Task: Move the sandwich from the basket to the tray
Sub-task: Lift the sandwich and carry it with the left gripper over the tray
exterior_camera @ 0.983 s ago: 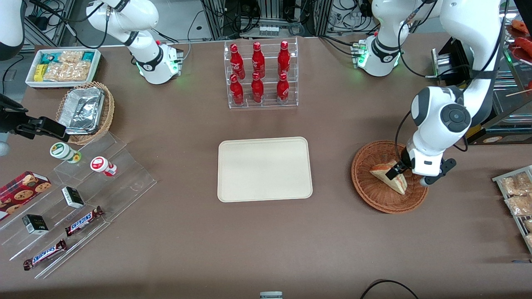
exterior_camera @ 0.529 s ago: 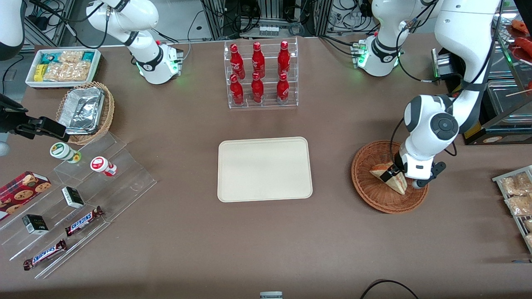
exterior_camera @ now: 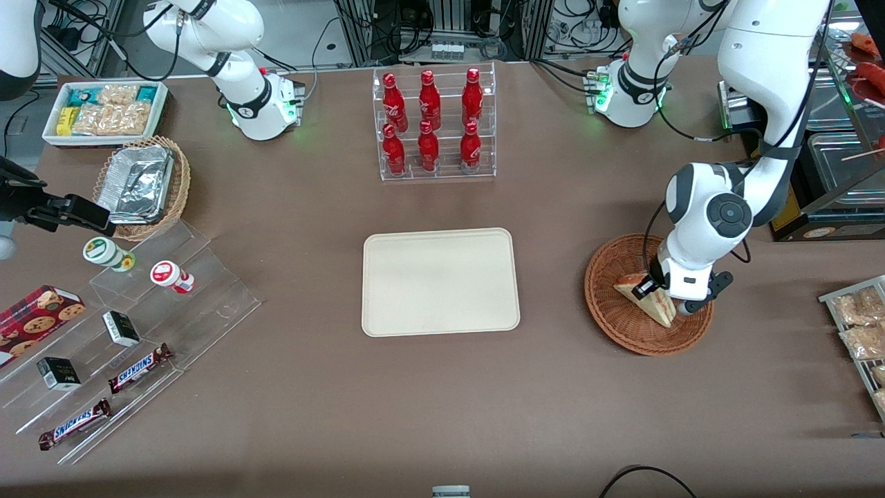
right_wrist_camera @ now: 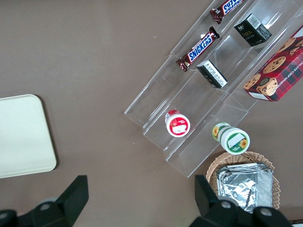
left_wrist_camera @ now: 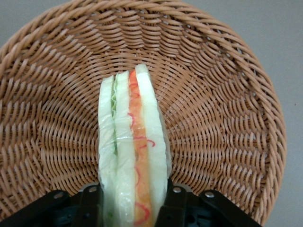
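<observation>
A wide brown-covered table (exterior_camera: pixel 442 387) fills the front view from edge to edge. At the centre of that view lies the flat cream-beige rectangular tray (exterior_camera: pixel 440 282) with rounded corners and a low rim, bare on top. In the middle right of the view, toward the working arm's end of the table and well apart from the tray, sits the round reddish-brown woven wicker basket (exterior_camera: pixel 612 315). The white left arm (exterior_camera: pixel 712 214) bends down over the basket from the upper right of the view.

In the upper middle of the front view a clear acrylic rack of six red bottles (exterior_camera: pixel 434 124) stands farther from the camera than the tray. In the lower left a clear stepped acrylic display stand (exterior_camera: pixel 207 290) carries chocolate bars, small dark boxes and two round lidded tubs. Above it in the view, a lighter tan wicker basket holding a foil container (exterior_camera: pixel 142 183) sits near the white bin of snack packets (exterior_camera: pixel 104 111) in the upper left corner.

Inside the reddish-brown basket is the small triangular clear-wrapped sandwich (exterior_camera: pixel 646 297) of pale white bread; the wrist view shows its edge up, with green and red-orange filling layers between the slices (left_wrist_camera: pixel 132 151). The left arm's black two-finger gripper (exterior_camera: pixel 653 289) is down in the basket at the sandwich. In the wrist view its fingers (left_wrist_camera: pixel 176 203) stand one on each flat side of the wedge and press against the wrapping, pinching the sandwich between them.
</observation>
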`<control>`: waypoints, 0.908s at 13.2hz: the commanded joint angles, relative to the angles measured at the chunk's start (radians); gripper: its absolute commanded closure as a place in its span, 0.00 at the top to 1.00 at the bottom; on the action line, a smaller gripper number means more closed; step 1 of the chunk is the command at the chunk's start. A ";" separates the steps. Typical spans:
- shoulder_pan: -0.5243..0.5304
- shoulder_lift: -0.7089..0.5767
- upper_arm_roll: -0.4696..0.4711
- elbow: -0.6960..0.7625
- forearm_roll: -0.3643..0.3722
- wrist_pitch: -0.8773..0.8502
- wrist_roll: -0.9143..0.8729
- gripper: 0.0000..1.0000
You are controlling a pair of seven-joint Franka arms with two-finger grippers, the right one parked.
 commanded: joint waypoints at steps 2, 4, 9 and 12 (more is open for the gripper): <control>-0.009 -0.115 0.005 0.085 0.104 -0.267 -0.025 0.00; -0.024 -0.130 -0.030 0.177 0.104 -0.394 -0.027 0.00; -0.138 -0.068 -0.107 0.360 0.072 -0.459 0.022 0.00; -0.263 0.035 -0.133 0.461 0.062 -0.456 0.012 0.00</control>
